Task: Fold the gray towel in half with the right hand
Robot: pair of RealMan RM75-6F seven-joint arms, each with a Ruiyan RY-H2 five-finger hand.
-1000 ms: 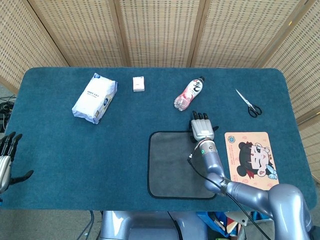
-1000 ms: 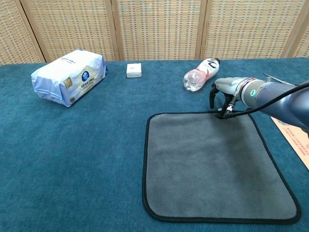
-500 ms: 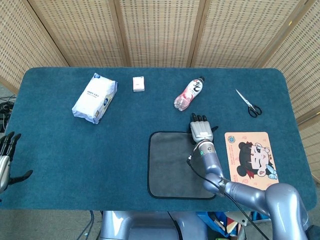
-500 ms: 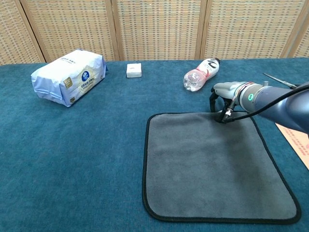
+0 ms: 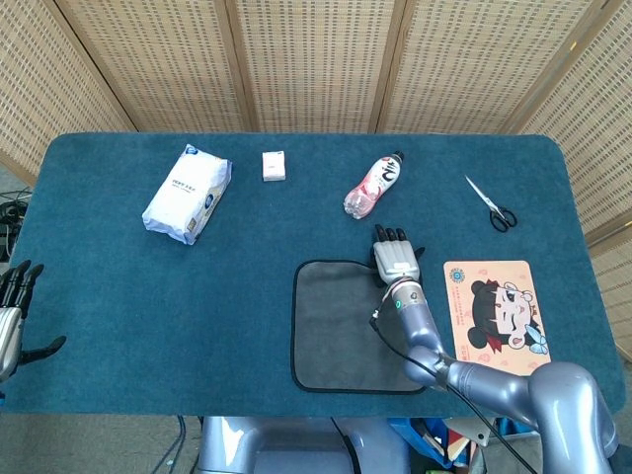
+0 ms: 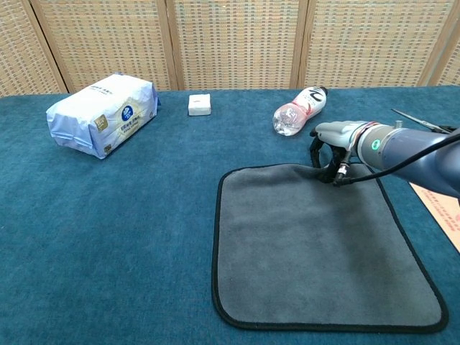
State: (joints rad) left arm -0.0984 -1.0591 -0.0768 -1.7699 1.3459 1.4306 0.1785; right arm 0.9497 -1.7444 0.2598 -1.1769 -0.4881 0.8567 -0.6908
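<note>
The gray towel (image 5: 341, 326) (image 6: 309, 244), edged in black, lies flat on the blue table, right of centre near the front. My right hand (image 5: 395, 255) (image 6: 332, 144) sits at the towel's far edge, near its far right corner. Its fingers (image 6: 320, 162) curl down around that edge, which rises a little off the table there. My left hand (image 5: 10, 316) hovers over the table's left edge with fingers spread, holding nothing.
A tissue pack (image 5: 188, 194) (image 6: 100, 113) lies far left, a small white box (image 5: 274, 166) (image 6: 199, 104) beside it. A plastic bottle (image 5: 375, 185) (image 6: 298, 111) lies just beyond my right hand. Scissors (image 5: 491, 203) and a cartoon mat (image 5: 497, 309) lie right of the towel.
My right hand has shifted slightly left along the towel's far edge and its fingers have curled in; the edge there now stands a little raised. The left hand has not moved.
</note>
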